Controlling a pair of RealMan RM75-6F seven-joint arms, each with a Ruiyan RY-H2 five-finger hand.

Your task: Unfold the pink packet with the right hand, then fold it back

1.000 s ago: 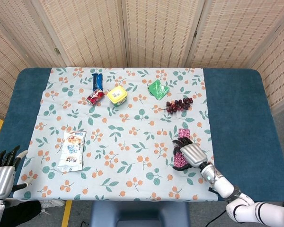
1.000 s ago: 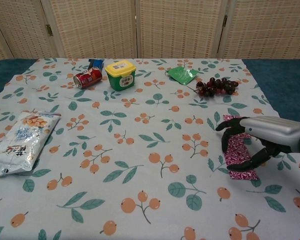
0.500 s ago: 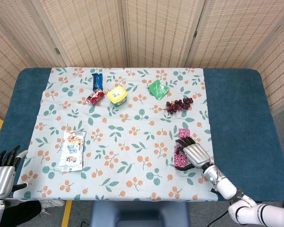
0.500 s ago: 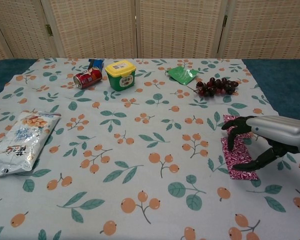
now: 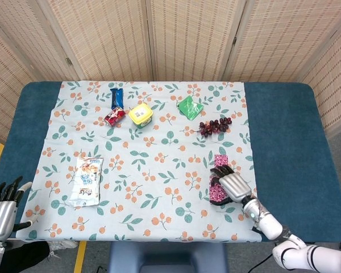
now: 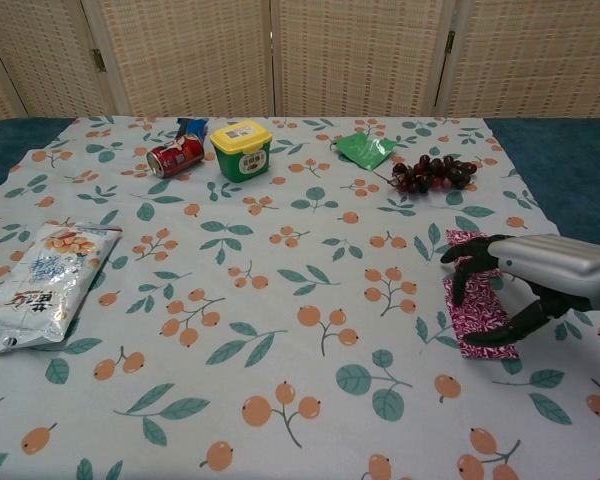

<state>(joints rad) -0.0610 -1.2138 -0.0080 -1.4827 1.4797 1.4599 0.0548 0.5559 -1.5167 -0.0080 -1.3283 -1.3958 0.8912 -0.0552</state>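
Note:
The pink packet (image 5: 217,192) (image 6: 474,305) lies lengthwise on the floral cloth at the near right, patterned dark pink and white. My right hand (image 5: 232,184) (image 6: 540,270) arches over it from the right. Its dark fingers (image 6: 458,272) curl down onto the packet's left edge, and the thumb touches the packet's near end. The far end of the packet (image 5: 220,158) sticks out beyond the fingers. My left hand (image 5: 2,209) hangs off the table's near left corner with fingers apart and nothing in it.
A white snack bag (image 5: 86,180) lies at the near left. At the back stand a red can (image 5: 114,116), a blue bar (image 5: 116,97), a yellow tub (image 5: 141,114), a green packet (image 5: 190,106) and dark grapes (image 5: 215,125). The cloth's right edge and bare blue table (image 5: 284,148) are beside my right hand.
My right hand has shifted slightly to the right over the packet, and the packet's near end has slid a little with it. The left hand is still at the same height.

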